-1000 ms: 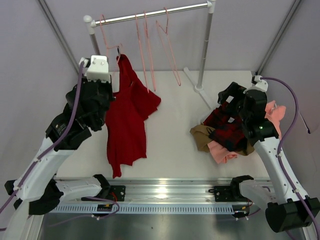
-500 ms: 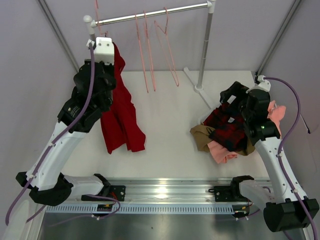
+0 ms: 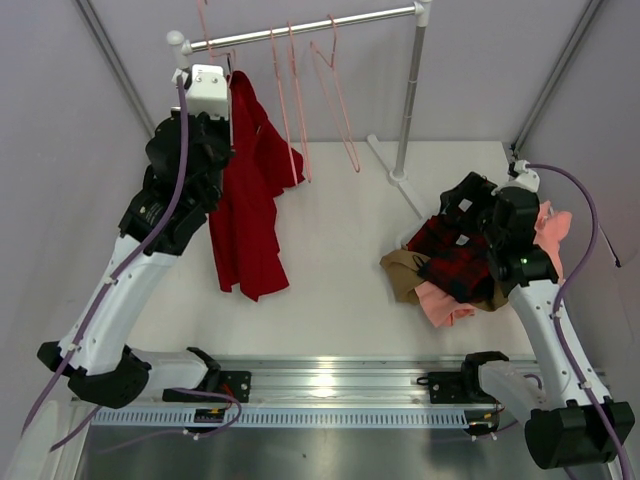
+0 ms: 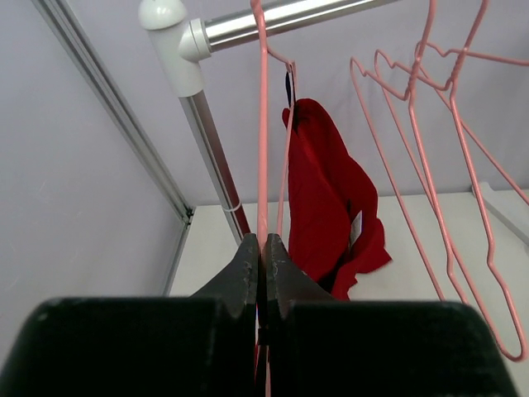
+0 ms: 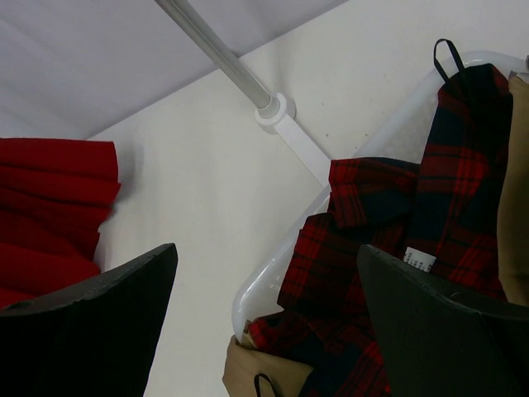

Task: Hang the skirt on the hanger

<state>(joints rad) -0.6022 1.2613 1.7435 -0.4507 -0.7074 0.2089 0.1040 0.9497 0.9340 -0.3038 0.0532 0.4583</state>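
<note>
With the left gripper pinching the hanger tightly and the right gripper gaping empty, the loosely draped skirt is risking sliding off if the wire tilts near the rail.

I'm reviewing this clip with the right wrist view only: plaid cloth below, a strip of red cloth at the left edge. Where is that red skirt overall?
Observer: The skirt dangles by its top from the hanger, up near the left end of the rail.
Reviewer: What is holding that hanger?
Observer: The left fingers are shut on its wire, as the left wrist view shows.
Reviewer: Are there any spare hangers up there?
Observer: Three more pink hangers hang on the rail, to the right of the skirt in the top view.
</note>
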